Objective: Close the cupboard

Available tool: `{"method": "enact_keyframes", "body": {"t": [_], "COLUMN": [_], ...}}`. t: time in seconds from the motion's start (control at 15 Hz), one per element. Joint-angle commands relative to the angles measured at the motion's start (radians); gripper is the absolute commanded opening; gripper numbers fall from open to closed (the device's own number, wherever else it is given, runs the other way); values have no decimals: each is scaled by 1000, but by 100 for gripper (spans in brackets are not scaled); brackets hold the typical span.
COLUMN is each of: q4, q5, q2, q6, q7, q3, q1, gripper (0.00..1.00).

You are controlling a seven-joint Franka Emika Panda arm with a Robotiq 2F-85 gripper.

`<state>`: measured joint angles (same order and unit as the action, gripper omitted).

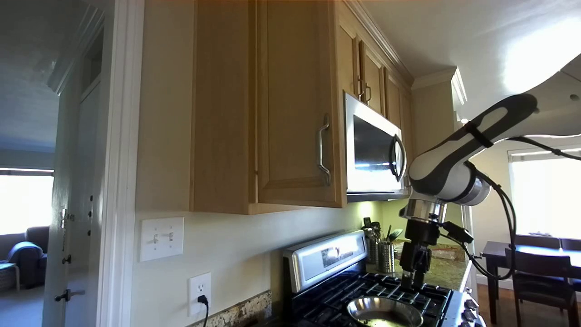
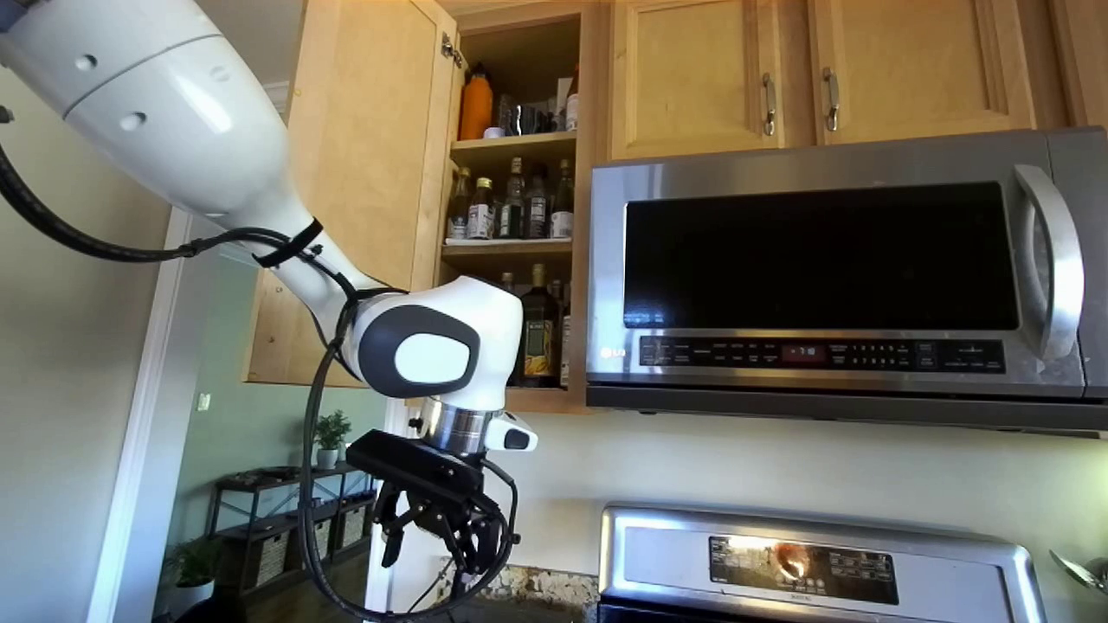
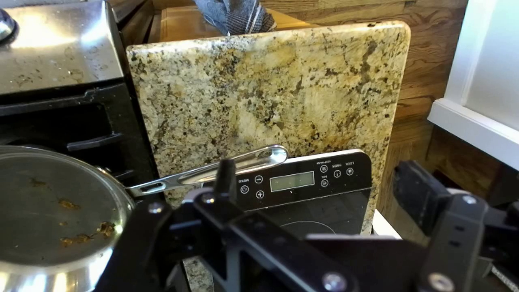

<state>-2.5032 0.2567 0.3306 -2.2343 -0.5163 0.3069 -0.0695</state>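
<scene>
Wide-spread gripper (image 3: 318, 184), open cupboard (image 2: 582, 208)

Nearest the camera, across the lower half of the wrist view, the fingers (image 3: 413, 194) stand far apart, with hob (image 3: 344, 207) and counter (image 3: 263, 97) in sight through the gap. A pan (image 3: 24, 219) sits at the lower left of that frame, its grip (image 3: 198, 174) reaching toward the middle.

In an exterior view the arm (image 2: 199, 112) slants from upper left to lower centre, passing in front of the door (image 2: 372, 112), which is swung out toward the left. The cupboard is at the top, left of centre, with bottles (image 2: 512, 208) upright inside; the microwave (image 2: 822, 260) takes up the right. In an exterior view the door's handle (image 1: 321, 150) shows just right of centre; the gripper hangs at lower right, fingers down, seen against the stove (image 1: 313, 268).
</scene>
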Motion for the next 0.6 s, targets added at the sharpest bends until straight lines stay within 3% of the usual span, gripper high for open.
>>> {"method": "enact_keyframes", "body": {"t": [0.0, 0.53], "q4": [-8, -114], "q5": [11, -40], "q2": [11, 241], "q6": [1, -13], "q7": [-14, -107], "q3": [-37, -103], "q1": [32, 22], "gripper": [100, 100]}}
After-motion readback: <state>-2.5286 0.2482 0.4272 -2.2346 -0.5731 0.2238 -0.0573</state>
